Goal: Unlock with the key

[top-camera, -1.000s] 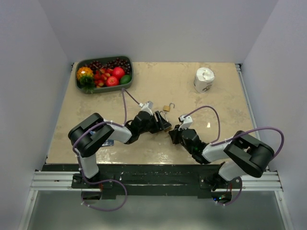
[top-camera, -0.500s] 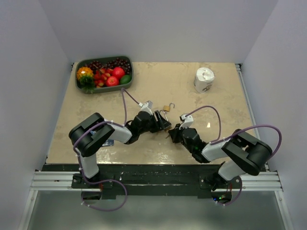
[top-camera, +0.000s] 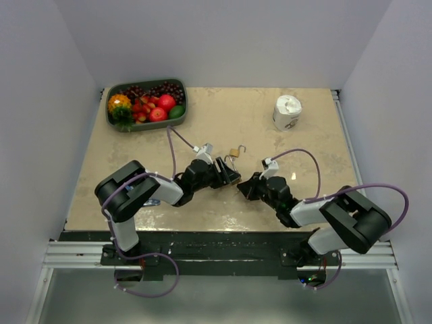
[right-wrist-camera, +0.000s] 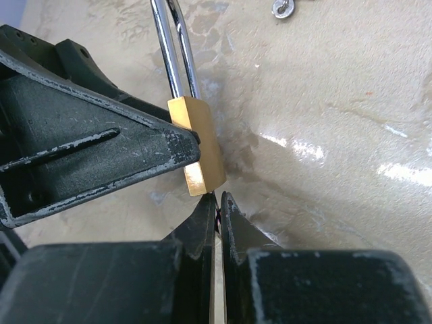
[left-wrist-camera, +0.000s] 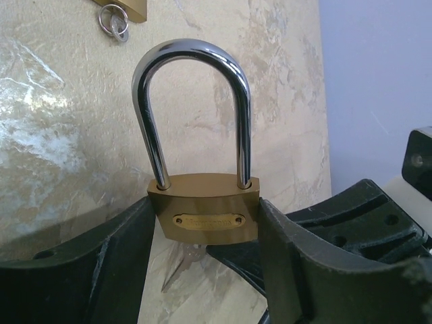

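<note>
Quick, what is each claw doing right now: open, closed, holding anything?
Left gripper: closed on the brass padlock.
Right gripper: shut, pinching what looks like the small key under the padlock.

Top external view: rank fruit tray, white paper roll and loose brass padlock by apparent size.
1. fruit tray, clearly largest
2. white paper roll
3. loose brass padlock, smallest
No close calls.

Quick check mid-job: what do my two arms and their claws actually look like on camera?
The left arm and right arm match: bulky black joint housings joined by white links. A purple cable loops along each arm to its wrist. The left claw and right claw each have two black, wedge-shaped fingers, scuffed grey at the edges. No markings show.
</note>
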`<state>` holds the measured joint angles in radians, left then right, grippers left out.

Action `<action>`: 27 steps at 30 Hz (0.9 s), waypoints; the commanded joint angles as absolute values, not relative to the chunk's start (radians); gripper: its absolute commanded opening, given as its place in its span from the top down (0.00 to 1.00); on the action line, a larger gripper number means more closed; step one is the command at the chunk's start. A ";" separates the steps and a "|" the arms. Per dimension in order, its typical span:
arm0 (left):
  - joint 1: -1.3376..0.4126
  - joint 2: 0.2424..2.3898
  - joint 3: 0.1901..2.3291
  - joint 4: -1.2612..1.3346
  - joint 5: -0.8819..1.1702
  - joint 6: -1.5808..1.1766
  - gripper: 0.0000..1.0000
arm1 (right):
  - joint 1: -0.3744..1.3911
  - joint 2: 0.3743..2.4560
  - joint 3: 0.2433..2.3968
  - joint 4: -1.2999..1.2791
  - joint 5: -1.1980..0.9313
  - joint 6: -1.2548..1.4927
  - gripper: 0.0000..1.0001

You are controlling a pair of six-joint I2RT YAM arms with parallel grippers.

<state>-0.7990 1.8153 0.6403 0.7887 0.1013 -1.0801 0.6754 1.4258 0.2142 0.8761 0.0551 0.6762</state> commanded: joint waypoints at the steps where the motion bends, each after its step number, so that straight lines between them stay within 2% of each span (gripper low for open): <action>1: -0.885 1.775 0.580 0.730 0.368 -1.040 1.00 | 0.598 1.373 0.250 1.158 0.184 0.756 1.00; 27: -0.882 1.687 0.511 0.839 0.402 -0.980 1.00 | 0.495 1.491 0.224 1.342 0.003 0.888 1.00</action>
<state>-0.8009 1.7233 0.5453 0.8597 0.1184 -1.0332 0.5663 1.4864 0.1730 1.0557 -0.2115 0.8398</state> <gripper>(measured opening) 0.629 0.022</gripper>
